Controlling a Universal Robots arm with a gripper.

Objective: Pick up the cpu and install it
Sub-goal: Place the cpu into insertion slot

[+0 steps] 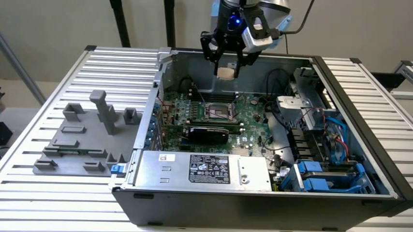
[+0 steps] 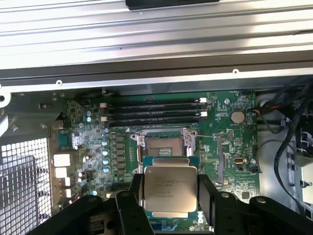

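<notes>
Cpu (image 1: 226, 73) is pinched by its edges in the pincer (image 1: 227, 66), hanging above the open case (image 1: 361, 111) near the far edge of the motherboard (image 1: 252, 126). Step in hand: carry to the socket (image 1: 217, 112). Not seated yet, and the socket looks empty. My read: going down needs the chip centred and square to the socket frame. RAM sticks (image 2: 154, 111) sit just beside the socket, black cables (image 1: 279, 77) are nearby. Grey fixture (image 1: 84, 145) on the tabletop (image 1: 58, 208) is well apart.

Bright, even light; soft shadows
</notes>
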